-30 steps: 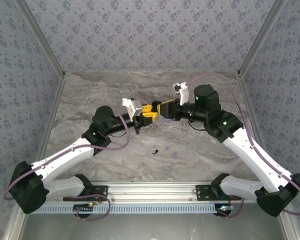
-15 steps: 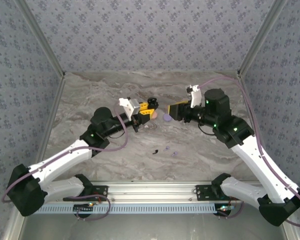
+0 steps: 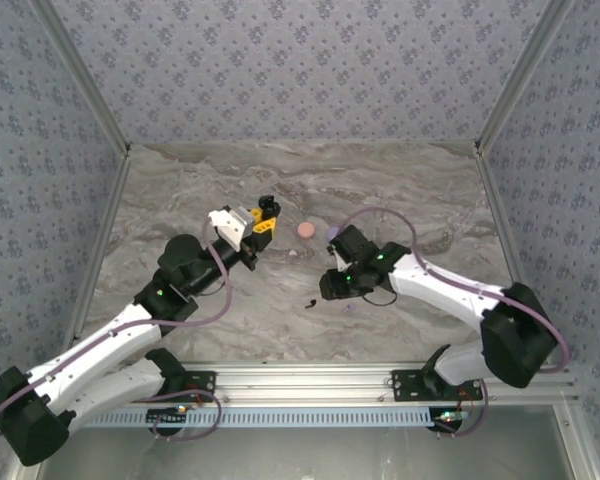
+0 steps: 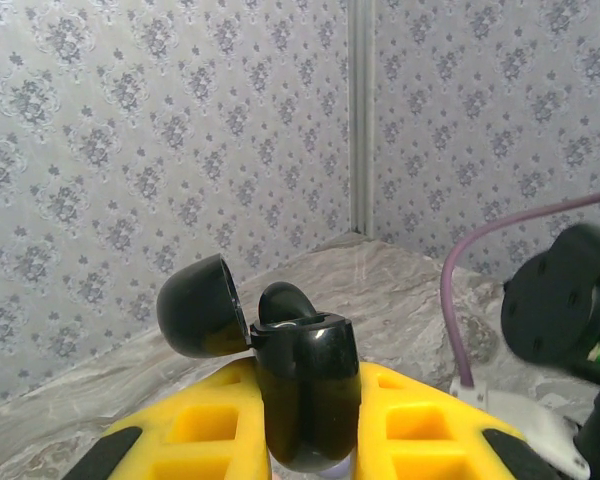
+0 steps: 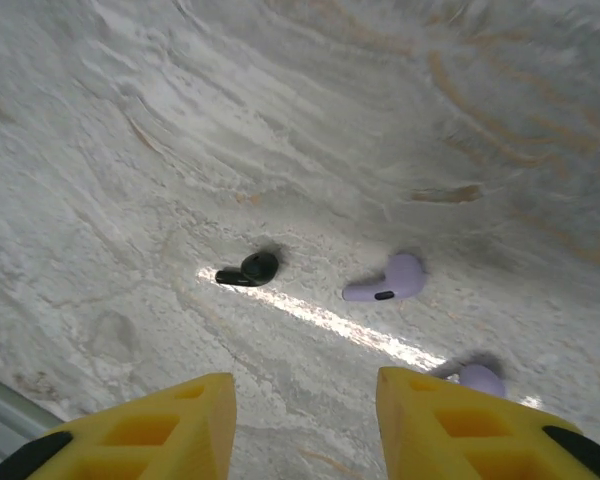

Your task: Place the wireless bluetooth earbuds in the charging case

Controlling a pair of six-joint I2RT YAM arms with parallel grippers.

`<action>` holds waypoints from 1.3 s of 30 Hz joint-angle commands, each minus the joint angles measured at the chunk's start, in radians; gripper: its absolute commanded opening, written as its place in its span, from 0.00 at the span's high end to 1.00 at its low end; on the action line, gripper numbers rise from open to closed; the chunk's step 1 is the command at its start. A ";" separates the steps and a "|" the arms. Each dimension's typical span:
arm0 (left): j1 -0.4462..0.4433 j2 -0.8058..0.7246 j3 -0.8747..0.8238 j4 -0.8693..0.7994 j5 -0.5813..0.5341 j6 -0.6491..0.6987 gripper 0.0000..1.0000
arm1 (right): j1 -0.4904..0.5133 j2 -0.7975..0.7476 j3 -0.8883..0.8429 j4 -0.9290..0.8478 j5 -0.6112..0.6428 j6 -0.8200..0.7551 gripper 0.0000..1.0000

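Observation:
My left gripper [image 3: 265,218] is raised over the table's middle left, shut on a black charging case [image 4: 305,395] that stands upright between the yellow fingers [image 4: 420,410]. Its lid [image 4: 200,305] hangs open to the left, and a black rounded shape [image 4: 285,300] rises from the opening. My right gripper [image 3: 327,288] hovers low, open, with bare table between its fingers [image 5: 150,420]. Just beyond them lie a black earbud [image 5: 250,269] and a lilac earbud [image 5: 388,281]. A second lilac earbud [image 5: 480,379] lies beside the right finger. The black earbud [image 3: 310,300] and a lilac one [image 3: 347,308] lie on the marble.
A pink round case [image 3: 306,229] and a lilac round case [image 3: 332,232] sit on the marble table [image 3: 180,190] between the two grippers. Patterned walls close the back and both sides. The right arm's wrist [image 4: 565,310] and purple cable show beside the left gripper.
The grippers have parted from their meeting at mid-table. The left drew back left with the black case. The right arm swung down and nearer, over the loose earbuds.

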 commanded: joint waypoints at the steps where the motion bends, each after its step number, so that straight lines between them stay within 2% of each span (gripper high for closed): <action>1: -0.005 -0.016 0.006 -0.007 -0.028 0.016 1.00 | 0.030 0.064 0.024 0.039 0.013 0.016 0.60; 5: -0.006 -0.013 0.009 -0.007 -0.022 0.012 1.00 | 0.055 0.154 0.064 0.048 0.004 -0.004 0.69; 10: -0.006 -0.012 0.011 -0.008 -0.021 0.015 1.00 | 0.064 0.237 0.105 0.046 -0.025 -0.031 0.74; 39: -0.005 0.005 0.018 -0.007 -0.018 0.021 1.00 | 0.064 0.346 0.163 0.046 -0.009 -0.066 0.77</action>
